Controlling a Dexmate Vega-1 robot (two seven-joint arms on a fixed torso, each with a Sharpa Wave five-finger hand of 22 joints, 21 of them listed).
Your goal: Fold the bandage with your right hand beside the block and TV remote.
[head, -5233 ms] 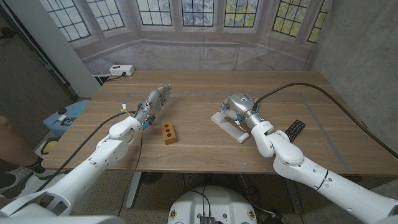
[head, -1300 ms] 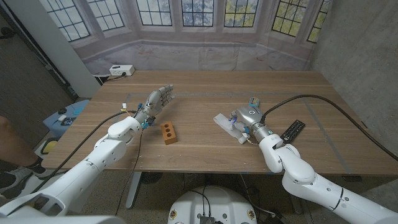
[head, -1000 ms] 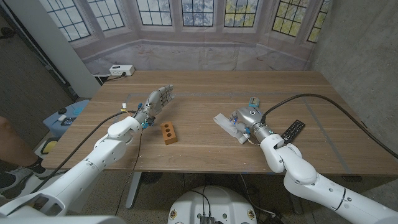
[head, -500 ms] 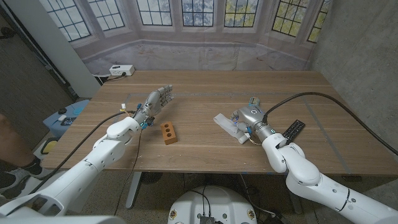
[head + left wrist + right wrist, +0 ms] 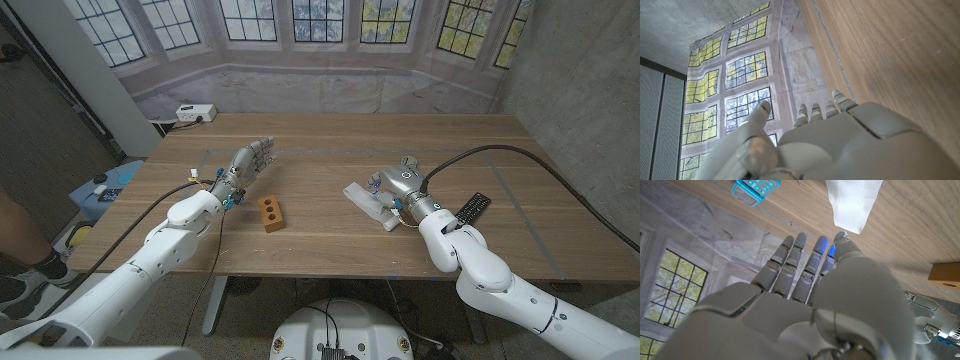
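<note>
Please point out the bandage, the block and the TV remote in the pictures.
bandage (image 5: pixel 366 201), head view, middle of the white strip.
block (image 5: pixel 270 212), head view, its top face.
TV remote (image 5: pixel 474 207), head view, middle of its black body.

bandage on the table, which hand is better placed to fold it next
The right hand. It hangs directly beside the white bandage, fingers apart and holding nothing. The left hand is far across the table, beyond the block, so it would have to reach much further.

wooden table (image 5: pixel 300 235) before printed backdrop of leaded bay windows (image 5: pixel 320 20); grey concrete wall (image 5: pixel 580 70) at right.
</note>
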